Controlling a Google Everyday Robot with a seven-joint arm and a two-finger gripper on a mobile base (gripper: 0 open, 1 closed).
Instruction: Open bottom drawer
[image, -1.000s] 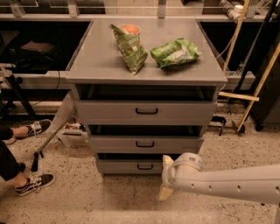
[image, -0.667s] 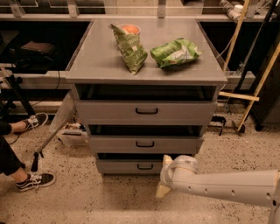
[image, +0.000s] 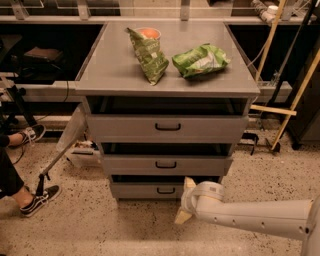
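The bottom drawer (image: 145, 190) is the lowest and narrowest grey front of the cabinet, with a small black bar handle (image: 166, 190). It sits pushed in, with a dark gap above it. My gripper (image: 184, 200) hangs just in front of the drawer's right end, a little right of the handle and close to the floor. Its cream fingers (image: 188, 184) stand open, one above the other, with nothing between them. My white arm (image: 260, 217) reaches in from the lower right.
Above are the middle drawer (image: 135, 165) and the top drawer (image: 125, 127). Two green bags (image: 200, 61) and an orange-filled cup (image: 149, 33) lie on the cabinet top. A person's shoes (image: 40, 199) are at left. Wooden poles (image: 295, 102) lean at right.
My gripper has edged slightly left toward the bottom drawer's front. The drawers and the things on top have not moved.
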